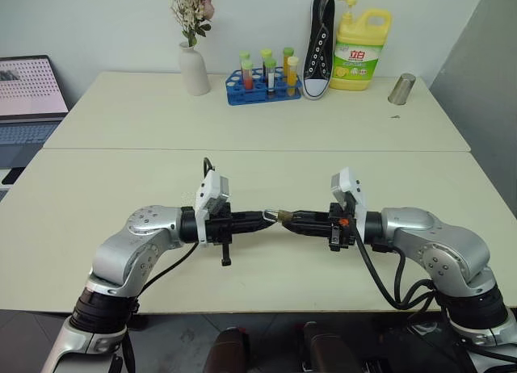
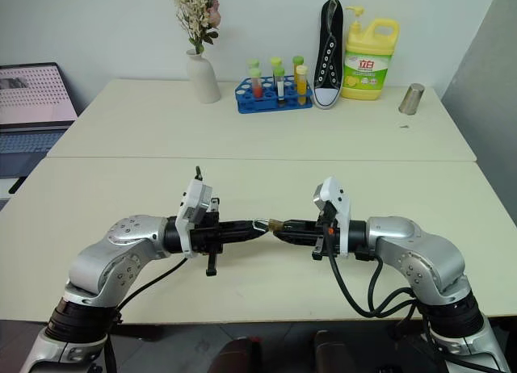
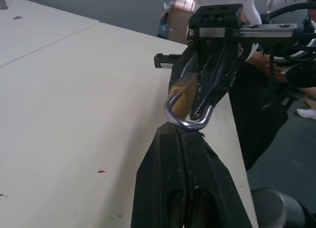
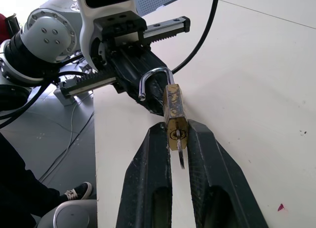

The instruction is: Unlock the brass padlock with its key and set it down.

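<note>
The brass padlock (image 4: pixel 174 112) hangs in the air over the near table's front part, its body pinched between my right gripper's (image 4: pixel 176 134) fingers. Its silvery shackle (image 4: pixel 154 77) stands open, one end free. The key (image 4: pixel 180 158) sticks out of the keyhole between those fingers. My left gripper (image 3: pixel 182 129) points at it from the opposite side, shut, with its tips at the shackle's bend (image 3: pixel 190 120); whether it pinches the shackle I cannot tell. From the head, the two grippers meet tip to tip at the padlock (image 1: pixel 279 216).
On the far table stand a white vase (image 1: pixel 194 66), a blue test-tube rack (image 1: pixel 262 86), a black shoe (image 1: pixel 321 42), a yellow detergent bottle (image 1: pixel 361 50) and a metal cup (image 1: pixel 401 89). A laptop (image 1: pixel 28 98) sits at the left. Bare tabletop (image 1: pixel 266 179) lies around both grippers.
</note>
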Available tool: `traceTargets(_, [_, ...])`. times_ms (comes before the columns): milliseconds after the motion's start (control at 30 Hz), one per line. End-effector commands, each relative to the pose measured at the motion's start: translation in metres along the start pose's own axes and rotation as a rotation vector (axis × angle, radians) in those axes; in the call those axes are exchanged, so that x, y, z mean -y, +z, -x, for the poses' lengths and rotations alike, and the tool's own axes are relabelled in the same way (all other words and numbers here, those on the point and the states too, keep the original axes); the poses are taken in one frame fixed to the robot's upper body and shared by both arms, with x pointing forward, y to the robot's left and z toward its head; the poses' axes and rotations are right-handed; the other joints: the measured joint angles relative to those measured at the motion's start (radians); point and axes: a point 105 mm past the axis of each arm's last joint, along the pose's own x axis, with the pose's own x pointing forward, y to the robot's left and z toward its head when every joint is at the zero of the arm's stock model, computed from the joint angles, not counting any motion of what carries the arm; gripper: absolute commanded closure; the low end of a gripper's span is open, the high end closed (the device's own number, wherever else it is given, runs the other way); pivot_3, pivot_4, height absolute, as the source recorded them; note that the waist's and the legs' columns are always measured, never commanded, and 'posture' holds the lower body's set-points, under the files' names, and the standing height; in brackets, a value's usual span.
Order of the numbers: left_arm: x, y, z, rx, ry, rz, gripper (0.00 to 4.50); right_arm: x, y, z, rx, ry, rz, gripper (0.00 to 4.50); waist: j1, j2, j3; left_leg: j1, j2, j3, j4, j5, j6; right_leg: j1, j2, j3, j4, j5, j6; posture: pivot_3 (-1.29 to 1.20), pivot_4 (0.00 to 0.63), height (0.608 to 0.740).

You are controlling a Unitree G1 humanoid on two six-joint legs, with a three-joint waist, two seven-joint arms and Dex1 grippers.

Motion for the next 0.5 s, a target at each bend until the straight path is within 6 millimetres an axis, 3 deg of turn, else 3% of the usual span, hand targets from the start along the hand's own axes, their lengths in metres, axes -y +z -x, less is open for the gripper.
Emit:
traceTargets(33, [0.009, 0.017, 0.0, 0.048, -0.039, -0.005, 4.5, -0.003, 0.006, 0.001, 0.024, 0.009, 0.036, 4.37, 0.0, 0.0, 0.0, 0.0, 0.0, 0.0, 0.0, 0.0, 0.0, 0.0, 0.0, 0.0, 0.0, 0.0, 0.0, 0.0, 0.15, 0.74])
traceTargets(500, [0.006, 0.028, -0.005, 0.094, -0.015, 0.027, 4.5, -0.004, 0.005, 0.0, 0.021, 0.015, 0.035, 4.37, 0.0, 0.0, 0.0, 0.0, 0.0, 0.0, 0.0, 0.0, 0.0, 0.0, 0.0, 0.0, 0.0, 0.0, 0.0, 0.0, 0.15, 0.74])
